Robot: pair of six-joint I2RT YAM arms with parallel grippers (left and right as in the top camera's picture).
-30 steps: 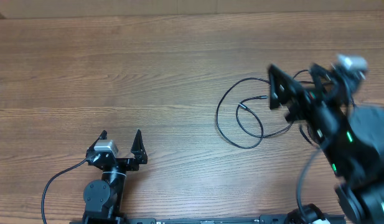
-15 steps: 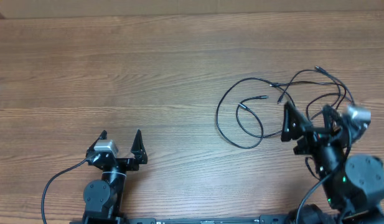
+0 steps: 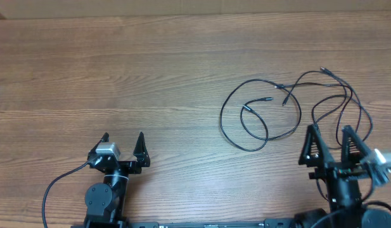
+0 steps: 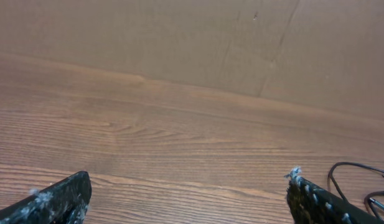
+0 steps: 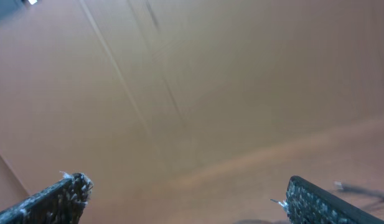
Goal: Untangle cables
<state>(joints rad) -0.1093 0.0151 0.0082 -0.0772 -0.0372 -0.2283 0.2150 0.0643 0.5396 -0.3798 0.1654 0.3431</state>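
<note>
Cables [image 3: 222,119] lie in loose overlapping loops right of centre on the worktop [image 3: 119,63], well below the right arm's jaws. Both jaws spread, empty. Light, limp cord; probably best pinched near a plug end.

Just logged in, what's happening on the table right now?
Nothing is being held at the moment. The cables lie in loose, overlapping loops on the right part of the table. The right gripper is open at the robot's side of the table, held well clear of the loops and gripping none. The left gripper is open too, well to the left of the cables over bare wood.
</note>
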